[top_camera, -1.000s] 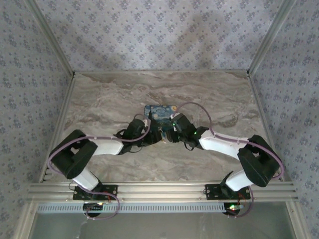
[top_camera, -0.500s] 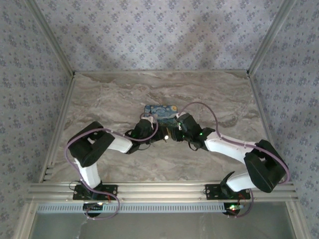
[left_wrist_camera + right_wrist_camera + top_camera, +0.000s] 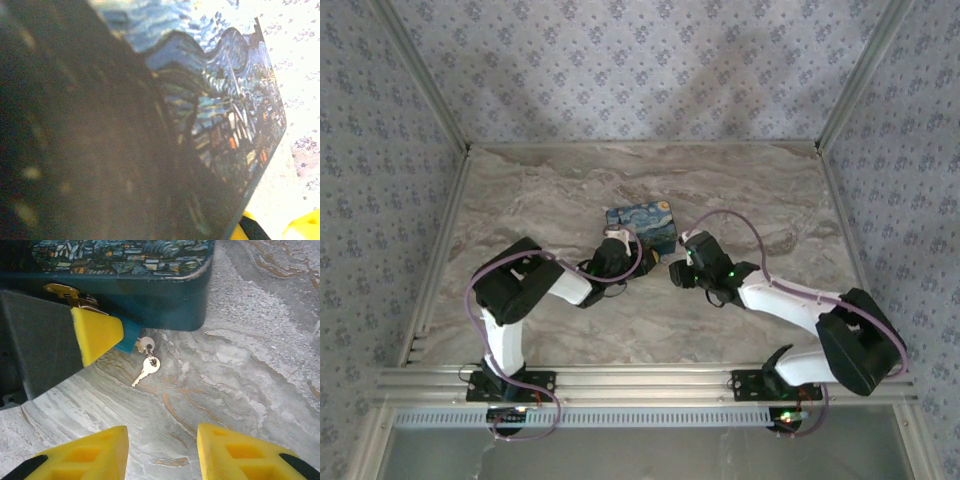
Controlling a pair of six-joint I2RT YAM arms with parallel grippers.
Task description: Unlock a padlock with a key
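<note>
Left arm has folded tighter than a second ago, its elbow swung in toward centre frame. Left gripper [image 3: 616, 256] stays at the near edge of the box [image 3: 645, 222], mid-table [image 3: 520, 200]. Cannot tell whether it is clamped; the right wrist view shows just one of its yellow fingertips [image 3: 95, 332]. Key [image 3: 127, 339], silver head, pokes out from behind that fingertip at the box front, just right of the mostly hidden padlock [image 3: 70, 294]. A silver spare key [image 3: 145, 371] hangs from it onto the table. Right gripper [image 3: 676, 272] has backed off toward the right, opening a gap; its fingers are spread apart, clear of the key.
</note>
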